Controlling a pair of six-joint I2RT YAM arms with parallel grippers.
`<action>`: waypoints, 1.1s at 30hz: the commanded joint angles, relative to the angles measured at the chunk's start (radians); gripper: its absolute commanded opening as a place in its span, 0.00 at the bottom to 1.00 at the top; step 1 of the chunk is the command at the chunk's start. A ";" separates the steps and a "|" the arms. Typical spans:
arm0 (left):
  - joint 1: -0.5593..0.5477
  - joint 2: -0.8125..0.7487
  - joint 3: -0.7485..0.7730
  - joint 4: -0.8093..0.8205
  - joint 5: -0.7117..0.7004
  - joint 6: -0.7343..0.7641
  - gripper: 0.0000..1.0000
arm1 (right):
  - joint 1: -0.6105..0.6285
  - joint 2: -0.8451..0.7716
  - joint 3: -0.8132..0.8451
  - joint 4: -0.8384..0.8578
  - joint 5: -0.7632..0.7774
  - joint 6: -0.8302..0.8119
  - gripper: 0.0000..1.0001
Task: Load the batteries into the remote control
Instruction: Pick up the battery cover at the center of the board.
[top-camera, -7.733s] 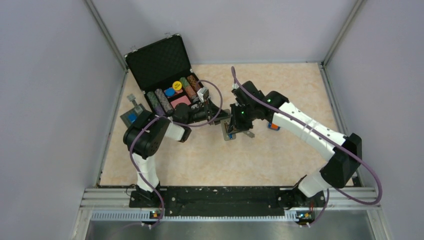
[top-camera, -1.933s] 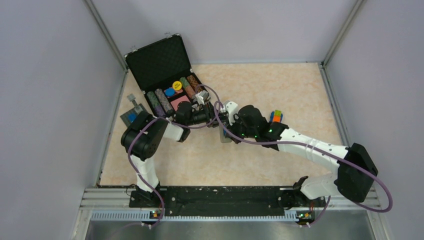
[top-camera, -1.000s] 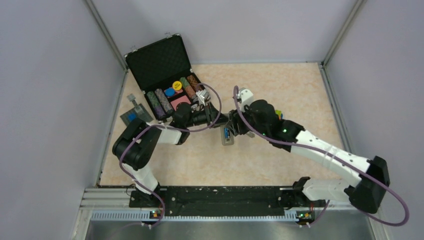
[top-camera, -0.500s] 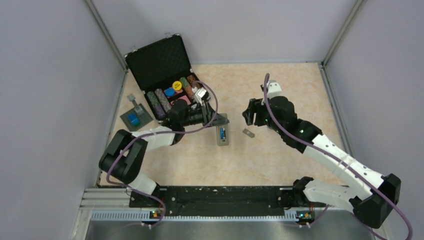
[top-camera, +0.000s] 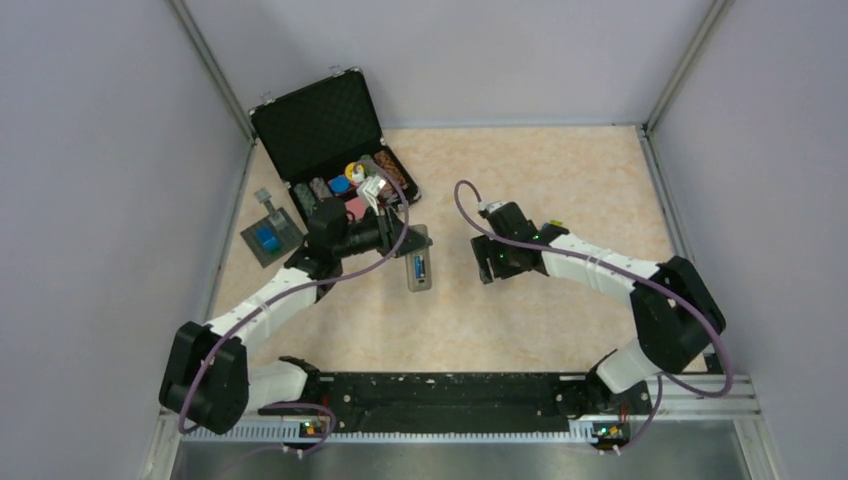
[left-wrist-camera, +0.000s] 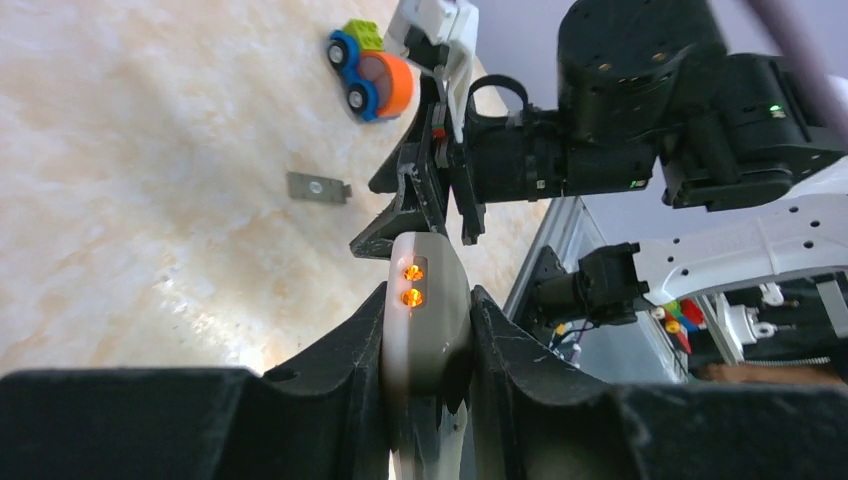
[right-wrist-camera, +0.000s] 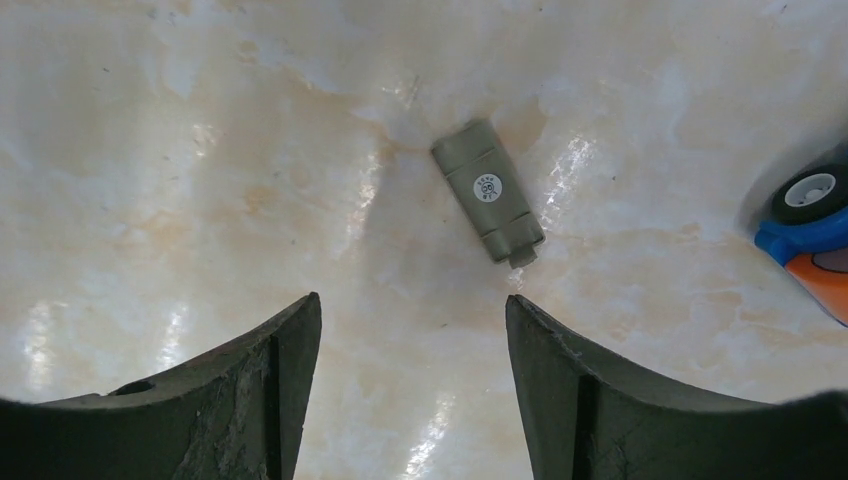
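My left gripper (left-wrist-camera: 425, 292) is shut on the remote control (left-wrist-camera: 424, 318), which it holds flat off the table, with two orange lights at its tip. From above, the remote control (top-camera: 418, 270) shows its grey back with a blue battery (top-camera: 420, 267) in the open compartment. I cannot make out the dark grey battery. My right gripper (right-wrist-camera: 410, 300) is open and empty, low over the table to the right of the remote. A small flat grey piece with a tab (right-wrist-camera: 488, 203) lies just beyond its fingertips.
An open black case (top-camera: 320, 125) with coloured chips stands at the back left. A grey plate with a blue block (top-camera: 268, 238) sits left of it. An orange-green-blue toy car (left-wrist-camera: 368, 72) lies just behind the right gripper.
The right gripper has left the remote, swung right, opened wider and come down over the small grey piece. The left arm has carried the remote to the left.
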 joint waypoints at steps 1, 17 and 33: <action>0.074 -0.105 -0.056 -0.013 -0.031 -0.019 0.00 | -0.006 0.056 0.025 0.001 0.049 -0.112 0.67; 0.239 -0.231 -0.137 0.057 0.015 -0.140 0.00 | -0.040 0.238 0.108 -0.028 0.098 -0.095 0.49; 0.247 -0.228 -0.157 0.085 0.006 -0.166 0.00 | -0.097 0.093 0.025 0.161 -0.268 0.363 0.44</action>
